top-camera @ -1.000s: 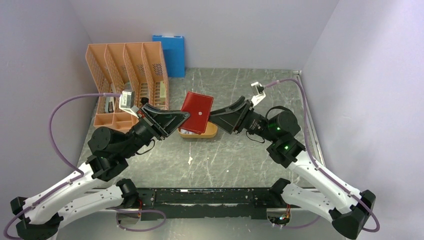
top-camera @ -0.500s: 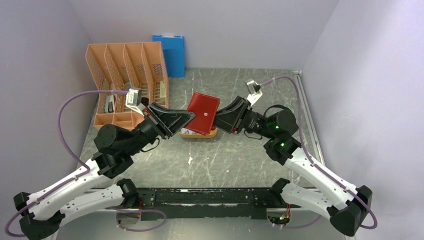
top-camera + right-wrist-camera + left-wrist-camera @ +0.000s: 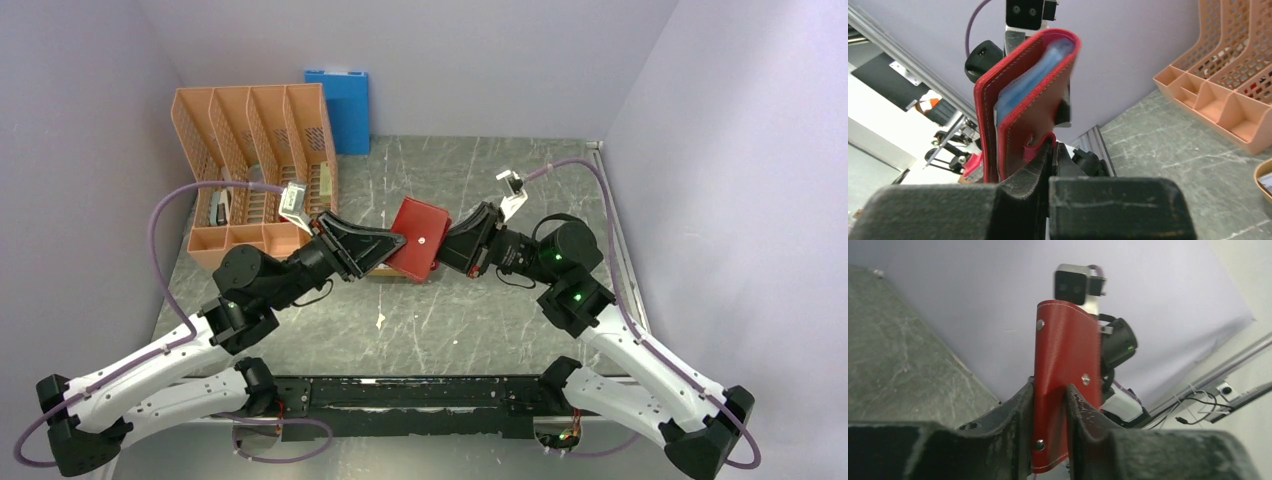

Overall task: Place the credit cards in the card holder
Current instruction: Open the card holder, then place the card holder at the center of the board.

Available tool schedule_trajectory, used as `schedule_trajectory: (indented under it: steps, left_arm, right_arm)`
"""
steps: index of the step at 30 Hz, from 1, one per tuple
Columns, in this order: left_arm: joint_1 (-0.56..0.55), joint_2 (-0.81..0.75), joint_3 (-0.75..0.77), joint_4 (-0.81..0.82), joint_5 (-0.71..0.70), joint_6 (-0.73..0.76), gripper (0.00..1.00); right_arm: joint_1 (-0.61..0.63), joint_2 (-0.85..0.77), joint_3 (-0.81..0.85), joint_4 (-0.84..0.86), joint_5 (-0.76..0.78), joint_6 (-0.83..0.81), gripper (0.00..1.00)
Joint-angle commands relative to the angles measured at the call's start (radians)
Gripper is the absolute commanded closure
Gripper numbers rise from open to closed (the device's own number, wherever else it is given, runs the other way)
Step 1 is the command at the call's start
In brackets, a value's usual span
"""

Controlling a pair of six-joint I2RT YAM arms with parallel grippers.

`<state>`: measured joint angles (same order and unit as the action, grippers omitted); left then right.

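Smooth, faintly glossy red leather-like card holder (image 3: 1065,365) with pale stitching and shiny metal studs, matt blue lining; rough matt black plastic on left gripper's fingers (image 3: 1015,412); grey marbled table (image 3: 480,320); peach perforated plastic organiser (image 3: 300,130)

White arm links (image 3: 150,362), black joints (image 3: 245,272), purple cables (image 3: 157,225), green lights (image 3: 577,297)

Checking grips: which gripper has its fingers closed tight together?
The right gripper, pinching the card holder's small strap; the left gripper straddles it, fingers apart.
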<state>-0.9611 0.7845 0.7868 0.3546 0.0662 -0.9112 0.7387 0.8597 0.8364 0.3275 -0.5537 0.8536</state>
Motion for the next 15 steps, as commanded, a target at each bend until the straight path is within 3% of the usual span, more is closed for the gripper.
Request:
schedule_trajectory:
  steps: [1, 9, 15]
  left_arm:
    - [0.000, -0.012, -0.029, -0.090, -0.064, 0.057, 0.62]
    - [0.001, -0.035, -0.078, -0.185, -0.136, 0.088, 0.33]
    - [0.000, -0.055, -0.153, -0.250, -0.197, 0.087, 0.29]
  right_arm:
    - [0.002, -0.056, 0.050, -0.144, 0.040, -0.107, 1.00]
    - [0.002, -0.123, 0.003, -0.353, 0.117, -0.195, 1.00]
    - [0.001, -0.154, -0.078, -0.438, 0.170, -0.232, 1.00]
